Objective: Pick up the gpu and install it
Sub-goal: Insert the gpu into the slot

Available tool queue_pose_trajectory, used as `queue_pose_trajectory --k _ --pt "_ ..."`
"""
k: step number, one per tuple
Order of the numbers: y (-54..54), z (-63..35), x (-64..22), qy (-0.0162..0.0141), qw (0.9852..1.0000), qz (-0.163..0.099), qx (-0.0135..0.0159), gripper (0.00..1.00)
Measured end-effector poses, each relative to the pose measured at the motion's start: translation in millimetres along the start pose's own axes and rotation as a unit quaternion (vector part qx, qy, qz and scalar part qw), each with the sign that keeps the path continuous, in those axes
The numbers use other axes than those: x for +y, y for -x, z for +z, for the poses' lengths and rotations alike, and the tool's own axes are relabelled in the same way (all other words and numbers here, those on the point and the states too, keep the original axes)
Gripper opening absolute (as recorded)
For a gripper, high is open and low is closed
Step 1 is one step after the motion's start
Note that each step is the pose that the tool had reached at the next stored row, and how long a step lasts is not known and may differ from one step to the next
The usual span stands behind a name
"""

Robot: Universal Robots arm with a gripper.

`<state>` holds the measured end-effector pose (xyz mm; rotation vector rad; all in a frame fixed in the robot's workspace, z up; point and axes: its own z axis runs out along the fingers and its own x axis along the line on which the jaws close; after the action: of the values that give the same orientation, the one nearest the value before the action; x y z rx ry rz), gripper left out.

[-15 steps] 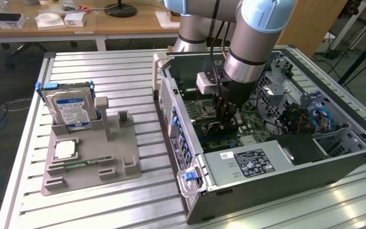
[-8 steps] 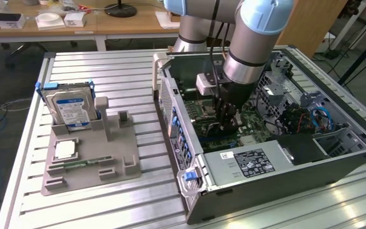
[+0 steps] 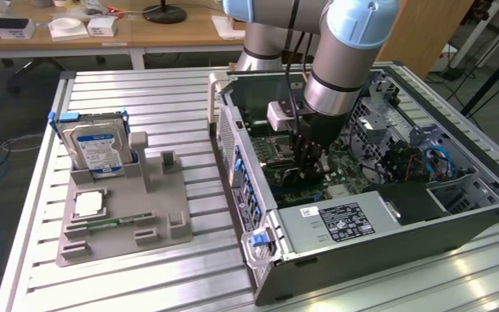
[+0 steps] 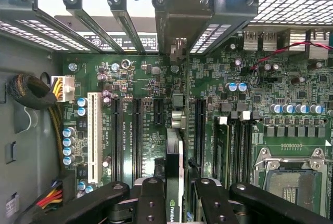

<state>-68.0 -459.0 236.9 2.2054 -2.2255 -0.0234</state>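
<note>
My gripper [image 3: 308,170] reaches down into the open computer case [image 3: 423,224], just above the green motherboard [image 4: 135,78]. In the wrist view the gpu [image 4: 174,167] shows edge-on as a thin dark card with a green logo near my fingers [image 4: 151,198]. It stands upright between the two black fingers, and my gripper [image 4: 174,190] is shut on it. The card's silver bracket end [image 4: 179,24] points toward the rear slot openings with blue clips. The card hangs over the row of black expansion slots [image 4: 136,135]; I cannot tell whether it touches one.
A grey fixture [image 3: 158,227] at the exterior view's left holds a hard drive [image 3: 96,148], a processor chip [image 3: 89,203] and a memory stick [image 3: 115,221]. Inside the case are a white slot [image 4: 94,135], a processor socket [image 4: 291,180], a cable bundle [image 4: 31,91] and the power supply [image 3: 345,221].
</note>
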Motion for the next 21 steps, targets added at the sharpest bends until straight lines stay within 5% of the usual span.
queue_pose_trajectory --k 12,16,19,21 --pt "-0.1 1.6 0.3 -0.0006 1.0 0.0 0.0004 0.27" --pt "-0.2 1.0 0.3 -0.0003 1.0 0.0 0.0011 0.51" --pt "-0.2 0.5 0.3 -0.0002 1.0 0.0 0.0012 0.57" --pt "-0.1 -8.4 0.5 -0.0003 1.0 0.0 0.0011 0.57"
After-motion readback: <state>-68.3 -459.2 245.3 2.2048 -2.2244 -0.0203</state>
